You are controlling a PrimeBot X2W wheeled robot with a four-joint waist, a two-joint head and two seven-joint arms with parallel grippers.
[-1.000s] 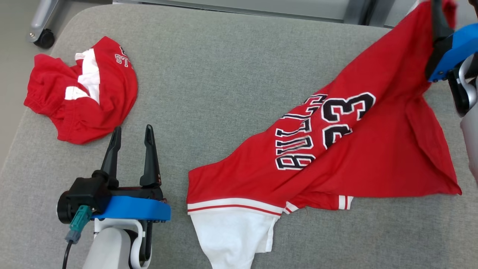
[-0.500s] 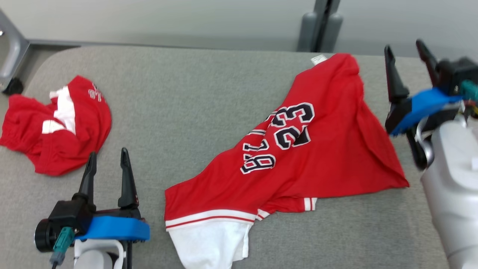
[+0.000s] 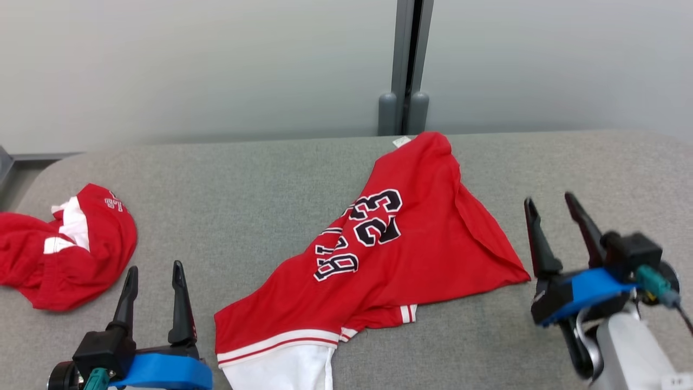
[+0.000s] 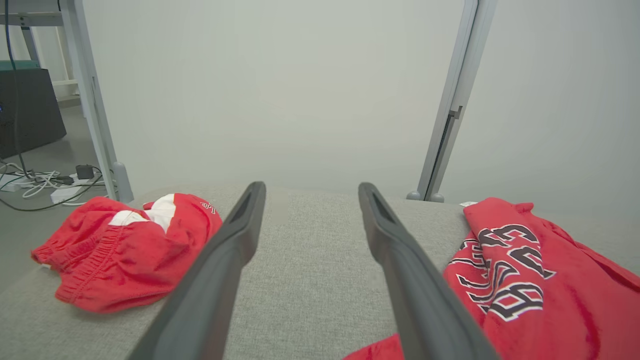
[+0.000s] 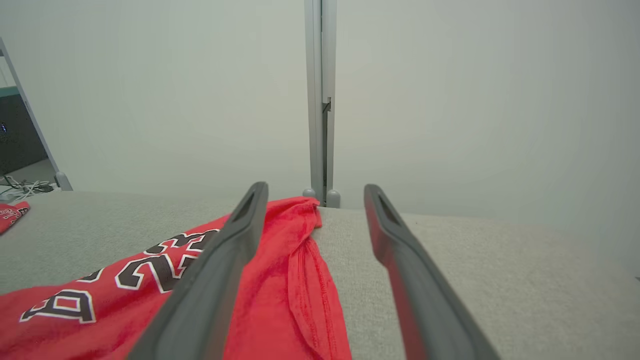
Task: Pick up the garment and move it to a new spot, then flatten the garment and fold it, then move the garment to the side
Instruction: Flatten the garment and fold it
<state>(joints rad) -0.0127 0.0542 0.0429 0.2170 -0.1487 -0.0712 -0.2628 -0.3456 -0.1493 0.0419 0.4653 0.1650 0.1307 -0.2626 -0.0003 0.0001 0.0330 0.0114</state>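
The garment point(image 3: 379, 254) is a red jersey with black "23" lettering and a white hem. It lies stretched diagonally across the grey table point(image 3: 260, 179), from the far edge to the near edge, loosely creased; it also shows as the garment point(image 4: 525, 280) and the garment point(image 5: 175, 280) in the wrist views. My left gripper point(image 3: 153, 276) stands open at the lower left, just left of the jersey's near end. At the lower right, my right gripper point(image 3: 549, 208) is open and empty, a little off the jersey's right corner.
A second red and white garment point(image 3: 59, 254) lies crumpled at the table's left end, also seen as that garment point(image 4: 125, 245). A pale wall with a grey post point(image 3: 403, 70) stands behind the table. Cables point(image 4: 35, 182) lie on the floor at far left.
My right gripper let go of the jersey's far end, opened and drew back to the lower right. The jersey now lies on the table. The head camera tilted up.
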